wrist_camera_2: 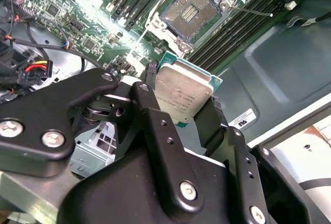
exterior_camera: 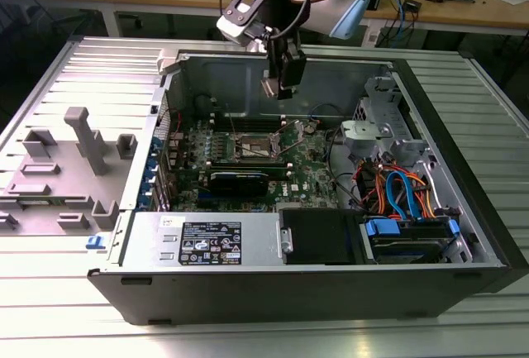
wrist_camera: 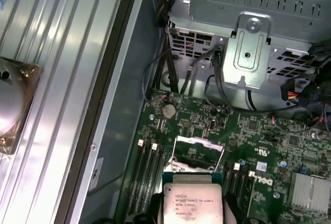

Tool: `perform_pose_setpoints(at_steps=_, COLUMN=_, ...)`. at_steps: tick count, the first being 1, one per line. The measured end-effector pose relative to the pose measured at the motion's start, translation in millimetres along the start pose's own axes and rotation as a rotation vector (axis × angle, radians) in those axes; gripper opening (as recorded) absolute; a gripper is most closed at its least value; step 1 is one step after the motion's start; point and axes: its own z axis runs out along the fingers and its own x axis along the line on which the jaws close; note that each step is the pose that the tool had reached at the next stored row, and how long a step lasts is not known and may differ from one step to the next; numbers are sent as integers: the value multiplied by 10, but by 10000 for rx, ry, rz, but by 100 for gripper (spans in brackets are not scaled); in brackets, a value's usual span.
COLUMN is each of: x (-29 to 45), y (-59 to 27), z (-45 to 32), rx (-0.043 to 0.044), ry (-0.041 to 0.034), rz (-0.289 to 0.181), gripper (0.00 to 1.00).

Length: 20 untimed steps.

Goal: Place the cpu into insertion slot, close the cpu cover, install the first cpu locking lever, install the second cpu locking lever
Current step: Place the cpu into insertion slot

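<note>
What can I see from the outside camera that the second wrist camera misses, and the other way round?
The exterior view adds the whole open computer case, a grey plastic fixture on the exterior view's left, and blue and orange cables. The second wrist view adds a close look at the cpu, silvery top facing the camera, clamped in the black gripper. Both share the green motherboard and the open insertion slot.

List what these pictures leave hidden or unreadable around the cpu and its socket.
Underside of the cpu: hidden in both wrist views; its metal top faces the cameras.
One edge of the cpu: cut off by the picture edge in the first wrist view.
Pads of the gripper: hidden by its own black fingers, second wrist view.
Pins of the insertion slot: too small in the exterior view.
</note>
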Motion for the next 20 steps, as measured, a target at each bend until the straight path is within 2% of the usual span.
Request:
perform_pose_setpoints(at_steps=3, x=-1, y=-3, z=29, rx=25, ry=-13, rz=261, gripper=55)
perform_pose_setpoints(at_steps=6, x=-1, y=-9, z=30, rx=25, ry=-15, rz=269, gripper=55)
perform_pose_setpoints(at_steps=7, x=19, y=-98, z=28, rx=23, ry=-17, rz=309, gripper=55)
perform_pose_setpoints(at_steps=8, x=25, y=-136, z=90, rx=16, ry=-65, rz=878, gripper=55)
perform_pose_setpoints(at_steps=20, x=25, y=-137, z=101, rx=15, ry=-65, rz=879, gripper=55)
